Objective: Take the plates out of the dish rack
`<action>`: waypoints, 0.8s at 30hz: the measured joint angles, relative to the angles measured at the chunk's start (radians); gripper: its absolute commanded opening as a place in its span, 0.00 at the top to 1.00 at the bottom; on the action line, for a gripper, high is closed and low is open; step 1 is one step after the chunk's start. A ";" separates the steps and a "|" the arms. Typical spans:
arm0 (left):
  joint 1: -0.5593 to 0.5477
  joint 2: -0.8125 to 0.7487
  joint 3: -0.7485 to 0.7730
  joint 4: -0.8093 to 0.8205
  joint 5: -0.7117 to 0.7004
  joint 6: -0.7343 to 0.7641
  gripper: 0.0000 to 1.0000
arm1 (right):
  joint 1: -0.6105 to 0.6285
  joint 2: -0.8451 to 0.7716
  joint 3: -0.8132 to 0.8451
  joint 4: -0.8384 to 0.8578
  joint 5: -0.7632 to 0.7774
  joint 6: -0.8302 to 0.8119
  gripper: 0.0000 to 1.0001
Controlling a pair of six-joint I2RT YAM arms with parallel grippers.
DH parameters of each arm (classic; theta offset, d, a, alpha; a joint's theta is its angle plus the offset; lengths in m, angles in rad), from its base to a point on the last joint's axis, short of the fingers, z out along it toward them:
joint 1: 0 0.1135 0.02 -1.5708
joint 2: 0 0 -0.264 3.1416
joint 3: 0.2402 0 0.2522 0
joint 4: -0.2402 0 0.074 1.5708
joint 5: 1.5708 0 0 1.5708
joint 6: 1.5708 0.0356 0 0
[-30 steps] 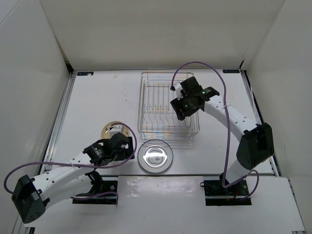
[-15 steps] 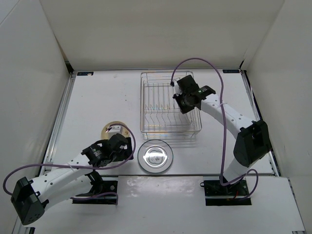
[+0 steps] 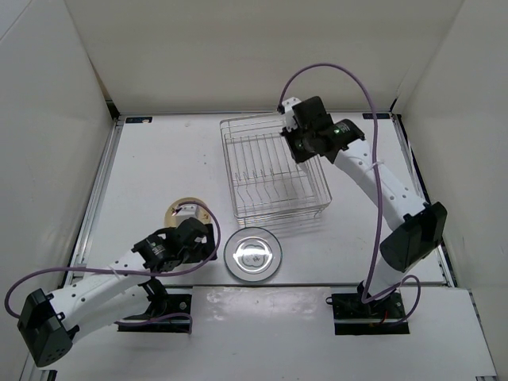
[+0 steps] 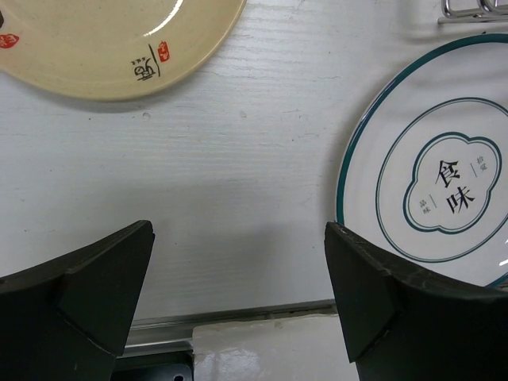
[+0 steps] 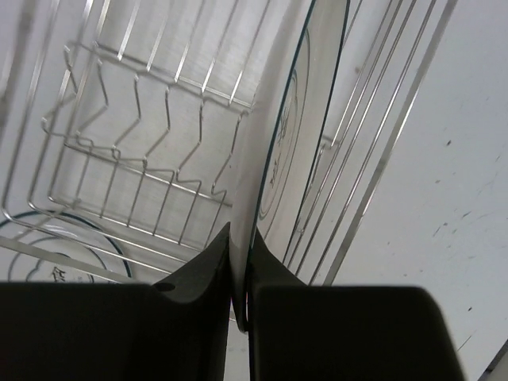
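Note:
The wire dish rack (image 3: pixel 270 178) sits skewed at the table's middle back. My right gripper (image 3: pixel 300 149) reaches into its right side. In the right wrist view this gripper (image 5: pixel 242 274) is shut on the rim of a plate (image 5: pixel 298 127) that stands edge-on among the rack wires (image 5: pixel 143 159). A white plate with a teal rim (image 3: pixel 252 254) lies flat in front of the rack. A tan plate (image 3: pixel 176 213) lies to its left, partly under my left arm. My left gripper (image 4: pixel 238 294) hovers open over bare table between the tan plate (image 4: pixel 103 40) and the teal-rimmed plate (image 4: pixel 444 190).
White walls close in the table on the left, back and right. A metal rail (image 3: pixel 99 190) runs along the left edge. A raised white strip (image 4: pixel 262 349) borders the near edge under my left gripper. A purple cable (image 3: pixel 357 87) loops above the right arm.
My right gripper has shut on the standing plate and moved toward the back. The rack has swung askew with it. The left arm has stayed put.

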 measured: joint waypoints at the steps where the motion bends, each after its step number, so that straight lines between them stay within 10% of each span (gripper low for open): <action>1: 0.000 -0.003 0.000 -0.002 0.000 0.000 0.00 | 0.002 0.000 0.039 -0.010 -0.003 -0.003 1.00; 9: 0.000 -0.039 0.000 -0.016 -0.004 0.000 0.00 | 0.003 -0.138 0.070 -0.074 -0.187 -0.111 1.00; 24: 0.000 -0.198 0.005 -0.197 -0.094 -0.018 0.00 | 0.097 -0.526 -0.381 -0.207 -0.803 -0.277 1.00</action>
